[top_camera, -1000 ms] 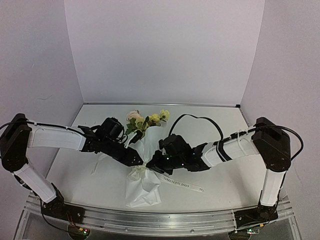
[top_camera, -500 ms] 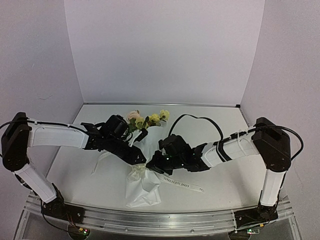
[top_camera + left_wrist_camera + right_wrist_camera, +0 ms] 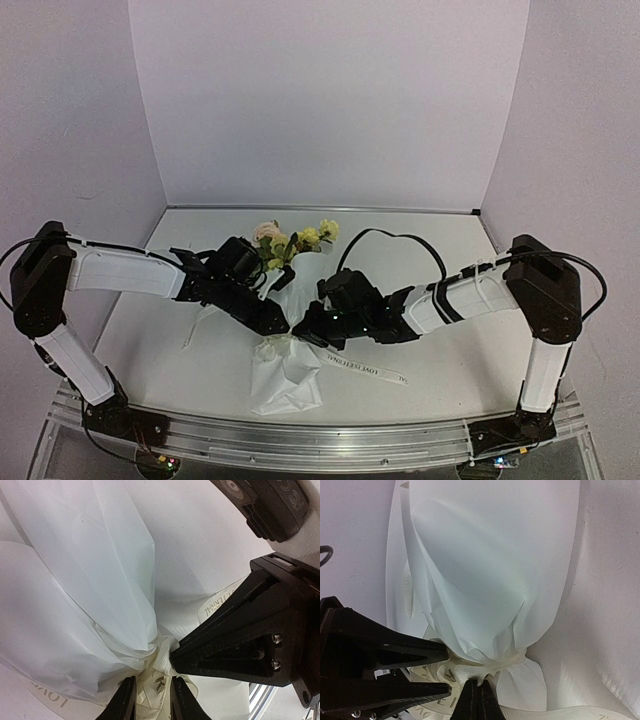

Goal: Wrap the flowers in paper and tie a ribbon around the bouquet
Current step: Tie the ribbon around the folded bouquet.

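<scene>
The bouquet lies on the table with its flowers [image 3: 290, 242] pointing to the back wall. The white paper [image 3: 285, 378] [image 3: 100, 580] [image 3: 490, 565] is gathered at a narrow waist. There the off-white printed ribbon [image 3: 365, 370] [image 3: 160, 655] [image 3: 470, 666] is bound round it. My left gripper [image 3: 283, 325] [image 3: 153, 680] [image 3: 447, 672] reaches the waist from the left, its jaws a little apart and closed on ribbon loops. My right gripper [image 3: 303, 335] [image 3: 172, 657] [image 3: 479, 682] comes from the right, shut and pinching a fold of the ribbon at the knot.
One ribbon tail runs right across the table; a thinner strip [image 3: 195, 328] trails left of the cone. A black cable [image 3: 400, 238] loops behind the right arm. A metal rail [image 3: 320, 440] lines the near edge, and walls close in the back and sides.
My left arm has swung right and rolled its wrist, keeping its gripper at the ribbon knot. The right arm and the bouquet have stayed put.
</scene>
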{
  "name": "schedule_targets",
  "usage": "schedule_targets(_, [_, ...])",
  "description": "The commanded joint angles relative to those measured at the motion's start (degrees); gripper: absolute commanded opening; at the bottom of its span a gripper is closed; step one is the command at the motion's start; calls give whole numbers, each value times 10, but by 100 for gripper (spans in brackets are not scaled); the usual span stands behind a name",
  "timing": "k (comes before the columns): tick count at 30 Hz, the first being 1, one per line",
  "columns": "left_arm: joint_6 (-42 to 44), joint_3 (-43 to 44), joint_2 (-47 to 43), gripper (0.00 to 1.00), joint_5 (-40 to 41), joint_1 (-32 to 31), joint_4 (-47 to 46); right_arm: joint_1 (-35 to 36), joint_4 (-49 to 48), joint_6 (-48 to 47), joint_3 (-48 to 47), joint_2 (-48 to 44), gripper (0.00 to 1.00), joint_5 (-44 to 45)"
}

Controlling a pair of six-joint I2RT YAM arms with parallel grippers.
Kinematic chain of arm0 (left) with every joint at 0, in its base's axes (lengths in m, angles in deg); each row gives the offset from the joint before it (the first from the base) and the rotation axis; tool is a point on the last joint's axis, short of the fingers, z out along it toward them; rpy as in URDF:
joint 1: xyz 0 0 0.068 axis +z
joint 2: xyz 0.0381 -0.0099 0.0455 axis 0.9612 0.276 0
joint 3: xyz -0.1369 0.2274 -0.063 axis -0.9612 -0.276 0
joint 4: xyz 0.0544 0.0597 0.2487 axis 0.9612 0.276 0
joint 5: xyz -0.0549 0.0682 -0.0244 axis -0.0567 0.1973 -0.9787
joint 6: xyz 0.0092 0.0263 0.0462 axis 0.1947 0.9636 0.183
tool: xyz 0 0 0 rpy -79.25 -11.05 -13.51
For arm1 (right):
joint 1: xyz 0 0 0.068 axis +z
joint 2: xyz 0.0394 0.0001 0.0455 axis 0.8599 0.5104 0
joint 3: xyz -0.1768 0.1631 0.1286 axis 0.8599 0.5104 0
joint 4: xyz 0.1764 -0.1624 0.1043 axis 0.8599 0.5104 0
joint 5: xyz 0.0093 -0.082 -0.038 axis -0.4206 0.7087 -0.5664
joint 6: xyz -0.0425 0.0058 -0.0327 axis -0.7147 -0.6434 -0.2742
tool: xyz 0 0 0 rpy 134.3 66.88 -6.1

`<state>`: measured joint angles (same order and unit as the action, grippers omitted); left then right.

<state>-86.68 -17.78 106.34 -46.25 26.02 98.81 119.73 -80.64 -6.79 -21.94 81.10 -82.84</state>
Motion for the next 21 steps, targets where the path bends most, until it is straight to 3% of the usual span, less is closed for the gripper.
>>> schedule_targets(1, [9,10,-3,24,2,0,3,3,-2,-3,-5,-12,0,8])
schedule_targets(10, [10,9,-6,14,-17,-6,-2,3,-2,-4,-7,-13,0,9])
schedule_targets(16, [10,9,-3,20,-25,-6,-1,3,-2,-4,-8,-12,0,9])
schedule_targets(21, [10,8,2,18,-20,-6,-3,3,-2,-4,-7,-12,0,9])
